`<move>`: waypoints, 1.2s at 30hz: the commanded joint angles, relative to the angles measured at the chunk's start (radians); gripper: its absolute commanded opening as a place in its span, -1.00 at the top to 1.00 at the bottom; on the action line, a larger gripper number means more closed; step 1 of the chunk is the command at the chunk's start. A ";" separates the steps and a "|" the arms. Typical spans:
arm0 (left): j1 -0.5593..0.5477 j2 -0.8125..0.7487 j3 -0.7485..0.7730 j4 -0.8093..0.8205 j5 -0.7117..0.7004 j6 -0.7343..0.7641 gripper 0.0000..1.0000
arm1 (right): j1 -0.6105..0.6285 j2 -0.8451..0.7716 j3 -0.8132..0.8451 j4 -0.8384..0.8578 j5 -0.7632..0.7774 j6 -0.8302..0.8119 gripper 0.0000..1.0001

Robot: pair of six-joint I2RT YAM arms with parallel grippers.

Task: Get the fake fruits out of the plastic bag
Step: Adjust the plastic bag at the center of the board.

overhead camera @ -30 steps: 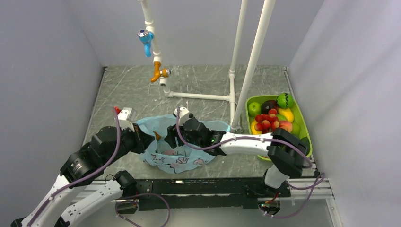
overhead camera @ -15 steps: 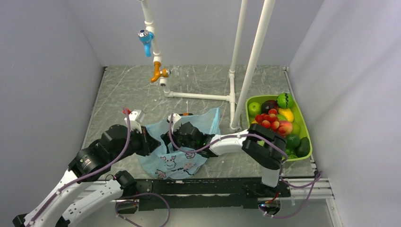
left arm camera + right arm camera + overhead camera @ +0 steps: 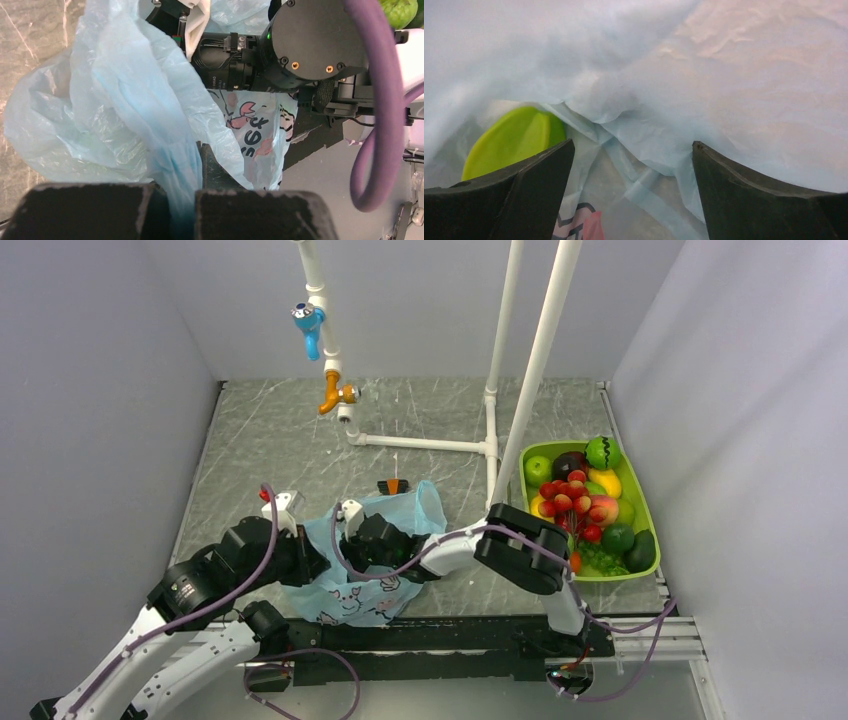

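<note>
**Grey booth, marble-look table, pipework at the back**

The whole setup sits inside a plain booth. The back wall (image 3: 420, 310), left wall (image 3: 90, 390) and right wall (image 3: 740, 390) are all flat, pale grey panels. The light is soft and even, with barely any hard shadows.

The tabletop (image 3: 270, 440) is dark grey with scratchy white veins, kinda like fake marble. A white pipe frame (image 3: 540, 350) stands toward the back right, with two tall uprights and a low horizontal pipe (image 3: 420, 444) lying on the table. A third pipe slants down on the left to meet that low one. It carries a blue tap (image 3: 308, 325) and, lower down, an orange tap (image 3: 333, 395). A metal rail (image 3: 650, 638) runs along the near edge.
</note>
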 commanded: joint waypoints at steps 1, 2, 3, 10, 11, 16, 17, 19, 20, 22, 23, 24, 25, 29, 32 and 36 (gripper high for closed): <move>0.001 -0.010 -0.001 0.010 0.001 -0.037 1.00 | 0.009 0.016 0.004 -0.042 0.222 0.016 -0.67; 0.001 -0.018 0.001 0.001 -0.009 -0.041 1.00 | 0.009 0.000 -0.007 -0.046 0.269 0.027 -0.61; 0.001 -0.026 0.004 -0.014 -0.022 -0.042 1.00 | 0.009 -0.022 -0.024 -0.046 0.319 0.039 -0.52; 0.001 -0.029 -0.004 -0.103 -0.087 -0.060 1.00 | -0.006 -0.256 -0.218 0.017 0.569 0.048 0.64; 0.002 -0.022 -0.014 -0.094 -0.083 -0.060 1.00 | -0.014 -0.287 -0.228 0.017 0.583 0.034 0.75; 0.001 0.035 -0.024 -0.039 -0.111 -0.077 1.00 | -0.065 -0.373 -0.194 -0.016 0.563 -0.065 0.94; 0.002 0.054 -0.022 -0.044 -0.142 -0.087 1.00 | -0.074 -0.379 -0.181 -0.029 0.553 -0.081 0.95; 0.002 0.085 -0.031 -0.076 -0.227 -0.120 1.00 | -0.088 -0.379 -0.160 -0.053 0.521 -0.114 0.92; 0.002 0.103 -0.039 -0.098 -0.275 -0.171 1.00 | -0.090 -0.377 -0.152 -0.064 0.506 -0.129 0.86; 0.001 0.148 -0.043 -0.141 -0.338 -0.256 1.00 | -0.091 -0.370 -0.151 -0.082 0.489 -0.143 0.56; 0.002 0.165 -0.056 -0.148 -0.351 -0.301 1.00 | -0.091 -0.368 -0.155 -0.090 0.469 -0.143 0.30; 0.001 0.176 -0.078 -0.141 -0.355 -0.335 1.00 | -0.090 -0.372 -0.161 -0.096 0.439 -0.138 0.04; 0.001 0.180 -0.108 -0.116 -0.344 -0.353 1.00 | -0.086 -0.375 -0.171 -0.101 0.397 -0.128 -0.14; -0.002 0.130 -0.247 -0.029 -0.308 -0.429 1.00 | -0.040 -0.399 -0.186 -0.155 0.292 -0.091 -0.55; -0.015 0.044 -0.294 -0.038 -0.332 -0.486 1.00 | 0.003 -0.422 -0.194 -0.168 0.255 -0.047 -0.65; -0.023 -0.040 -0.308 -0.007 -0.358 -0.465 1.00 | 0.028 -0.389 -0.222 -0.089 0.216 0.018 -0.63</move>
